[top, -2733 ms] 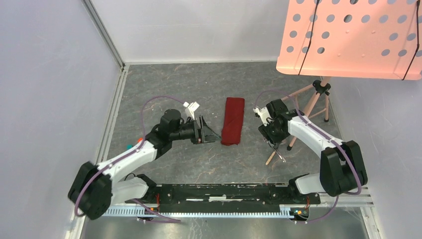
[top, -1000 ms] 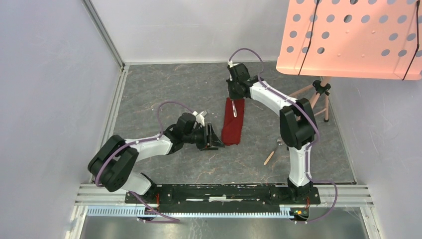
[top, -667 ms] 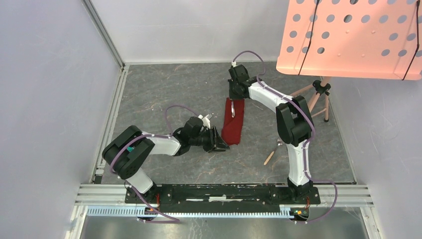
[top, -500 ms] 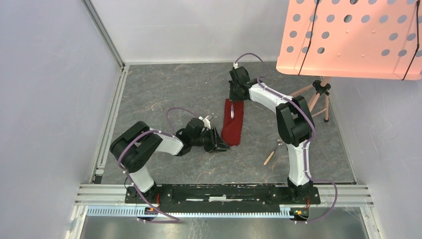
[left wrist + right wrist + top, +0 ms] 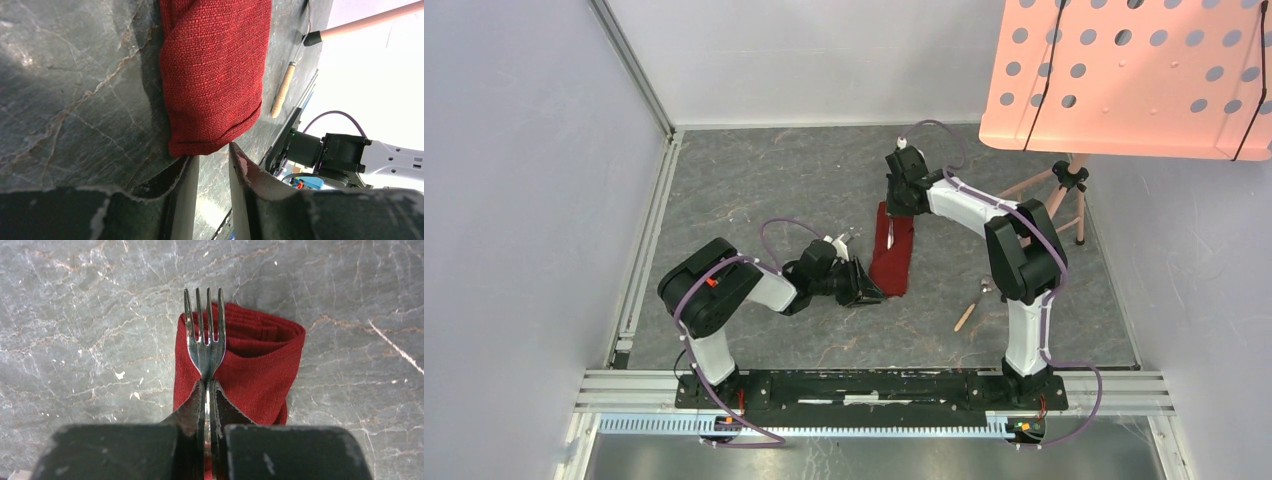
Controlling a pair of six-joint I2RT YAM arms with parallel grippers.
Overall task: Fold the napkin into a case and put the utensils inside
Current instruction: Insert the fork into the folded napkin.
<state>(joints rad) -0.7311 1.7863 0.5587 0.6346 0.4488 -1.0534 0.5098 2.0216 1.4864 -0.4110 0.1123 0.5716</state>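
The dark red napkin [image 5: 894, 262] lies folded as a narrow case [image 5: 260, 370] in the middle of the table. My right gripper [image 5: 902, 208] hovers over its far end, shut on the handle of a silver fork [image 5: 204, 340]. The fork's tines point along the cloth, just above it. My left gripper [image 5: 869, 290] lies low at the napkin's near left corner. In the left wrist view its jaws [image 5: 210, 150] stand narrowly apart with bare table between them, the tips touching the cloth's end [image 5: 215, 75]. A second utensil with a pale wooden handle [image 5: 969, 312] lies to the right.
A pink perforated board [image 5: 1124, 75] on a tripod overhangs the back right, and its pink legs [image 5: 1049, 200] reach the table near the right arm. The wooden-handled utensil [image 5: 282, 92] lies beside a leg's black foot. Walls close off the left and the back.
The right gripper has carried the fork farther out and to the left, over the napkin's far end. The left jaws have narrowed at the napkin's near corner, and the left arm has folded in.
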